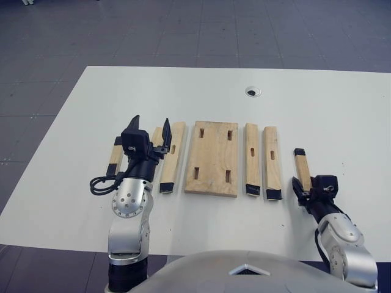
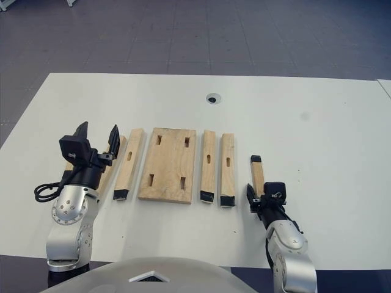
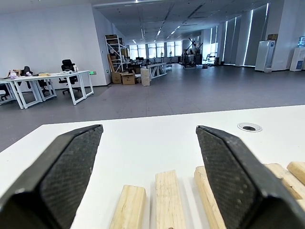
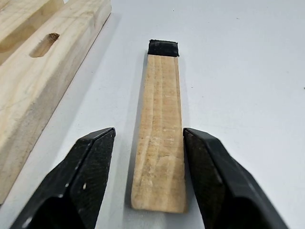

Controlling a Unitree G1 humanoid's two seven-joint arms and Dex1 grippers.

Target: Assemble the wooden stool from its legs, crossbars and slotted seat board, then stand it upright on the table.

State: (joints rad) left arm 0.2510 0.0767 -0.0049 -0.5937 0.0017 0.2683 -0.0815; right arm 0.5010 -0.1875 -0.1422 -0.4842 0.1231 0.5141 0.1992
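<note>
Pale wood makes up every part here: the flat rectangular wooden seat board with four slots lies at the middle of the white bench. Just right of it, two long slotted wooden legs lie side by side, apart from each other and from the board, their black-capped ends toward the near edge. Just left of the board lies a third long slotted leg, its black cap also near. Beside that is a fourth long piece, mostly hidden behind the left tool. Farther left is a short wooden bar with a black far end. The left tool hangs above these left-hand pieces with its two black fingers spread wide, holding nothing. Right of the two legs, a short wooden crossbar with a black cap on its far end lies flat. The right tool sits low at its near end, fingers open on either side of the wood, with gaps between pads and bar. A round cable grommet is set in the bench beyond the parts.
</note>
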